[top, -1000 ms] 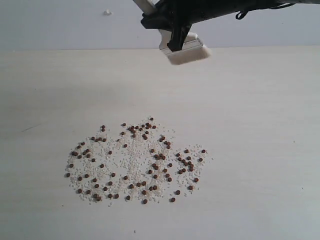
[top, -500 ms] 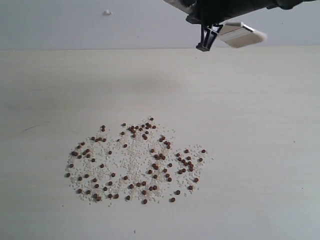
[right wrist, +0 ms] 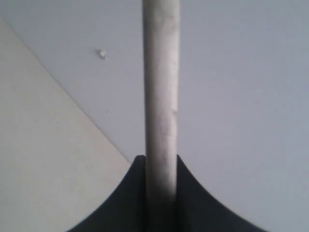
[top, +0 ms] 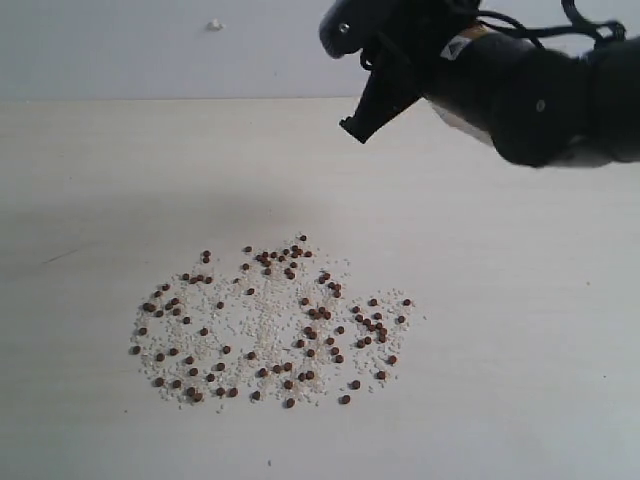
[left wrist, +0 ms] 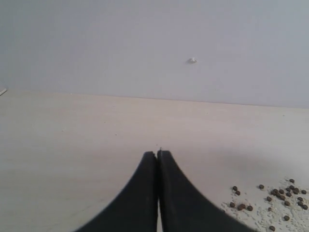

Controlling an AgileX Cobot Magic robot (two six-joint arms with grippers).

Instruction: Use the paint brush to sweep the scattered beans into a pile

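Note:
The beans (top: pixel 270 320) lie scattered in a broad loose patch on the pale table, mixed with whitish grains; no compact pile shows. A few beans (left wrist: pixel 285 198) appear in the left wrist view, off to one side of my left gripper (left wrist: pixel 158 153), which is shut and empty well above the table. My right gripper (top: pixel 360 120) hangs high above the table's far edge, behind the patch. In the right wrist view the right gripper (right wrist: pixel 161 159) is shut on the paint brush (right wrist: pixel 161 92), seen edge-on as a pale strip. The arm hides the brush in the exterior view.
The table's far edge (top: pixel 150 98) meets a plain grey wall. A small white speck (top: pixel 214 24) sits on that wall. The bulky right arm (top: pixel 540 90) fills the upper right of the exterior view.
The right arm has swung right and turned, coming closer to the camera. The brush head, visible before, is now hidden behind the arm. The beans have not moved.

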